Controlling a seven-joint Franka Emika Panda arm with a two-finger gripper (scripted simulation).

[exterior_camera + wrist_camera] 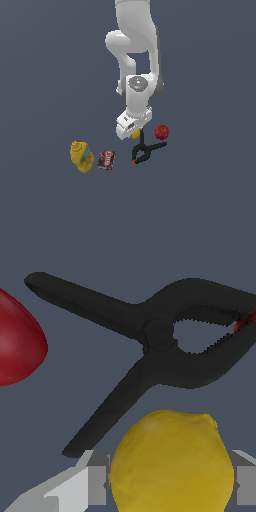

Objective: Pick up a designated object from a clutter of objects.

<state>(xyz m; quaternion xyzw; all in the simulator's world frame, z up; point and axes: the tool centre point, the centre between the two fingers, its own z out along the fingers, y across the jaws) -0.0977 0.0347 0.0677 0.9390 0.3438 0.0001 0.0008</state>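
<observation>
The lemon (pixel 172 463) is nearly round, so its long axis is hard to call; in the wrist view a small nub shows on its rim, and which way that nub points in the scene cannot be told. It sits between the fingers (pixel 75 488), one grey pad on each flank, each looking right up against the skin, though firm contact cannot be confirmed. The gripper (pixel 131 131) is thus set to about the lemon's width around it. In the exterior view only a sliver of the lemon (pixel 135 134) peeps out under the white hand, and whether it rests on the floor cannot be told.

Seen from the exterior view, taking the lemon as the dial's centre, the clamp (pixel 146 150) lies at about 5 o'clock, just beside it, handles spread. The apple (pixel 161 132) sits at 3 o'clock, near but apart. The box (pixel 106 160) lies at about 8 o'clock, farther off, and the bottle (pixel 81 156) beyond it, just beside the box. In the wrist view the clamp (pixel 150 341) lies just past the lemon, one handle ending close to a finger, with the apple (pixel 17 343) at the frame's edge.
</observation>
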